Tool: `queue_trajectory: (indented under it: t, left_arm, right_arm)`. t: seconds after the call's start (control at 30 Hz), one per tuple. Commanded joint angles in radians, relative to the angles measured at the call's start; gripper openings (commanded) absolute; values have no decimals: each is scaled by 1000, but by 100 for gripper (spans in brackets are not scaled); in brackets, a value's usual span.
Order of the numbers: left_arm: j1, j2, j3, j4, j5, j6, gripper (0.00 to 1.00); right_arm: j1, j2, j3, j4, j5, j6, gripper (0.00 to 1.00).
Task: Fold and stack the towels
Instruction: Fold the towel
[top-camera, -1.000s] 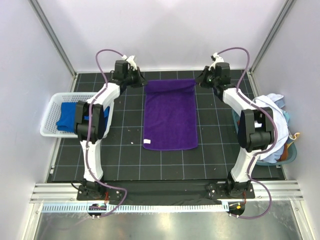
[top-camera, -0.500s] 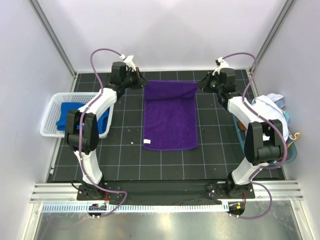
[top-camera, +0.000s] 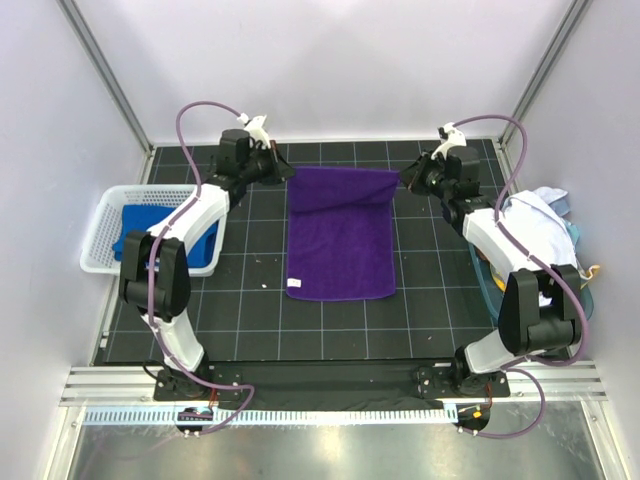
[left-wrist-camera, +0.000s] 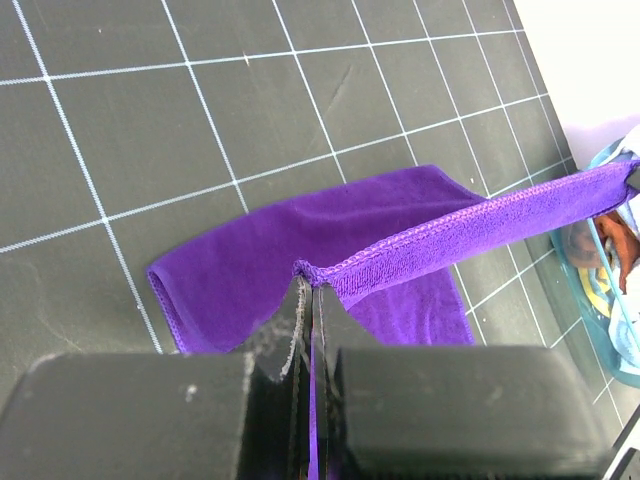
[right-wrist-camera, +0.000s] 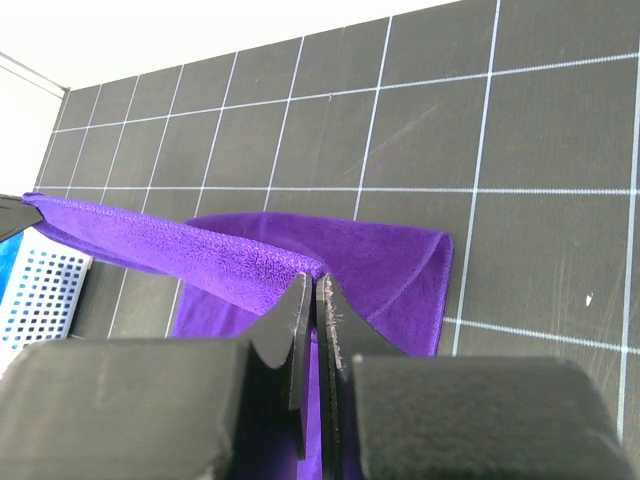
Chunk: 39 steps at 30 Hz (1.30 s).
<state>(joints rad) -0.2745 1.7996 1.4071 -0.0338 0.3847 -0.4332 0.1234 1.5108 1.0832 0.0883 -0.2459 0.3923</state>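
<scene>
the purple towel (top-camera: 340, 245) lies lengthwise in the middle of the black gridded table (top-camera: 250, 320), its near end flat and its far end raised off the surface. the left gripper (top-camera: 284, 172) is pinched tight on the towel's far left corner, and the right gripper (top-camera: 404, 178) is pinched tight on its far right corner (both wrist views show the hem clamped between the fingertips). the far hem runs taut between the two grippers, with the cloth under it doubled over. the blue towel (top-camera: 132, 238) sits in the white basket (top-camera: 98, 225) at the table's left edge. the white towel (top-camera: 535, 225) is heaped over a blue-green tub (top-camera: 588, 303) at the right edge
</scene>
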Motion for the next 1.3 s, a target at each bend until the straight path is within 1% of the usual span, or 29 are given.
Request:
queue_trajectory:
  t: [0.0, 0.47, 0.7, 1.0, 1.1, 1.13, 1.27]
  left_arm:
    - [-2, -66, -16, 40, -21, 22, 0]
    - [-20, -146, -120, 37, -40, 17, 0]
    - [-25, -174, -137, 38, -41, 8, 0]
    - [-37, -220, -158, 37, -49, 10, 0]
    - [-37, -223, -145, 37, -47, 14, 0]
    - [-37, -223, -142, 11, -46, 16, 0]
    - [-41, -232, -154, 0, -46, 17, 0]
  right_arm:
    - [-1, -64, -17, 34, 28, 5, 1]
    - [21, -182, -129, 28, 36, 39, 1]
    - [41, -222, -187, 30, 50, 45, 1]
    - [56, -267, -220, 21, 65, 46, 1]
    - [56, -274, -220, 13, 65, 46, 1]
    - [58, -279, -220, 11, 63, 46, 1]
    - [59, -293, -229, 2, 68, 45, 1]
